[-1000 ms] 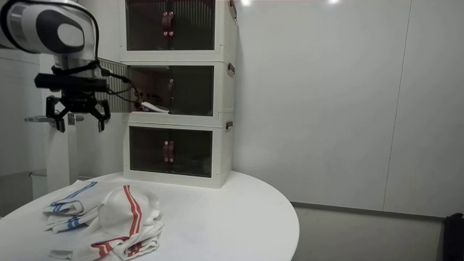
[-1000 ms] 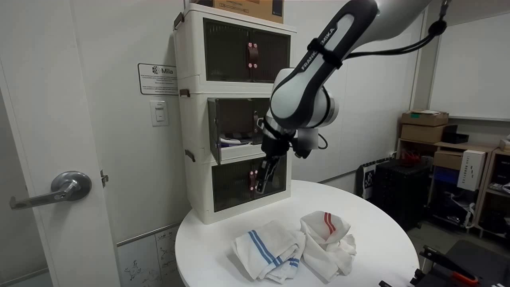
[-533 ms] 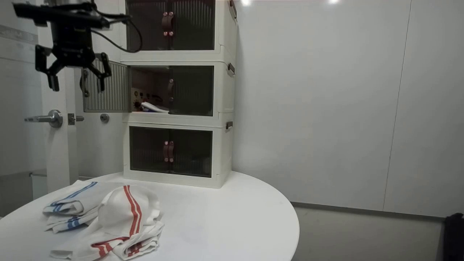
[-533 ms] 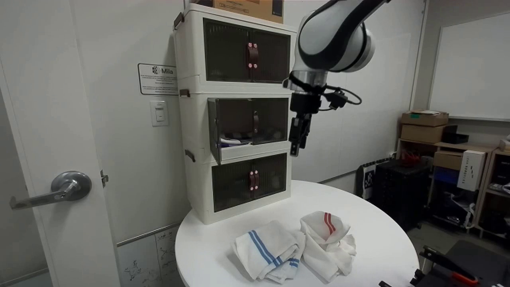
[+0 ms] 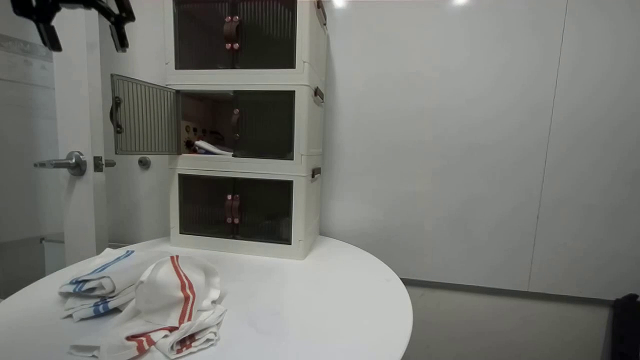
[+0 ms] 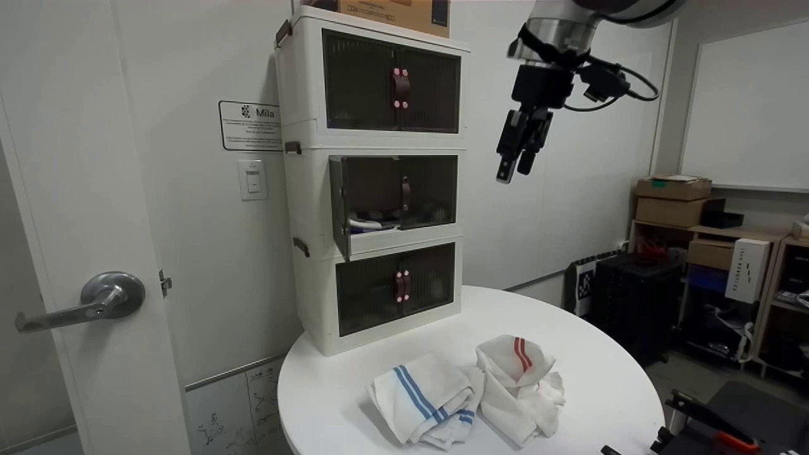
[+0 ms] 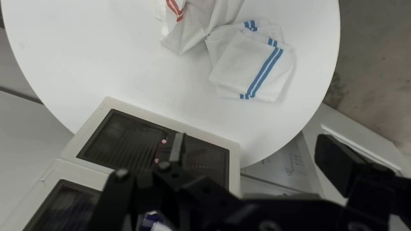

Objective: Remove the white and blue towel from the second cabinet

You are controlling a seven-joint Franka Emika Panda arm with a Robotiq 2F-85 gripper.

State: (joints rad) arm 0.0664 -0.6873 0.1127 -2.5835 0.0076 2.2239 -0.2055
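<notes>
A white towel with blue stripes [image 5: 100,287] lies folded on the round table, also in the other exterior view [image 6: 417,398] and the wrist view [image 7: 245,67]. A white towel with red stripes [image 5: 162,302] lies crumpled against it. The middle cabinet [image 6: 311,196] has its left door [image 5: 145,117] swung open. Inside lies a white item [image 5: 212,148] with some blue-purple by it; I cannot tell what it is. My gripper [image 6: 515,172] hangs high above the table, away from the cabinet. It is open and empty, its fingers wide apart in the wrist view [image 7: 252,141].
The white round table [image 5: 300,300] bears the three-cabinet stack. The top cabinet [image 5: 312,45] and bottom cabinet [image 5: 307,210] have shut doors. A room door with a lever handle [image 6: 114,300] stands beside the stack. A cardboard box [image 6: 395,14] sits on top.
My gripper has risen and drawn back from the cabinet front, leaving the open door fully in view. The fingers stay open. The towels and cabinet door have not moved.
</notes>
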